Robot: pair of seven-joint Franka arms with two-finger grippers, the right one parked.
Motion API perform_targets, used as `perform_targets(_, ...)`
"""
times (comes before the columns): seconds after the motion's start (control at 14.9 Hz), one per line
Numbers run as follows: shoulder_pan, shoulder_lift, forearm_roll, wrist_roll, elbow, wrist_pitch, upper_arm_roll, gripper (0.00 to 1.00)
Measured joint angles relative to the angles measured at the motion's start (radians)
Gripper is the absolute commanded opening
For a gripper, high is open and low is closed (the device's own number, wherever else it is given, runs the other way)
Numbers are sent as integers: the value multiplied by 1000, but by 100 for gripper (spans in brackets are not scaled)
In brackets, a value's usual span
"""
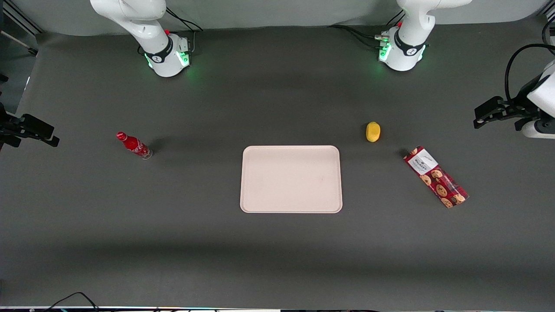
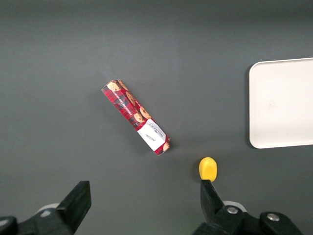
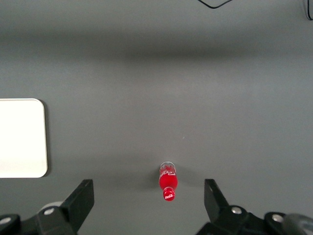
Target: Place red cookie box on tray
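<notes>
Nothing done yet. Red cookie box (image 1: 435,176) lying flat on the table, well apart from the tray (image 1: 291,179), toward the working arm's end. Tray bare. Gripper (image 2: 145,205) up high above the box, fingers spread wide, holding nothing. Left: grab, carry, set down.

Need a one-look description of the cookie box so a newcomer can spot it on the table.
Start at the pale tray mid-table, then look toward the working arm's end, where the open gripper hovers high. The red cookie box lies flat and angled on the mat, apart from the tray. It is long, narrow, dark red with cookie prints and a white label, unlike the small yellow object beside it.
</notes>
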Motion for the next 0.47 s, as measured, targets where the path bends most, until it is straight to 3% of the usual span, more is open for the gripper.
perform_targets(0.47,0,0,13,0,0,0,0,100)
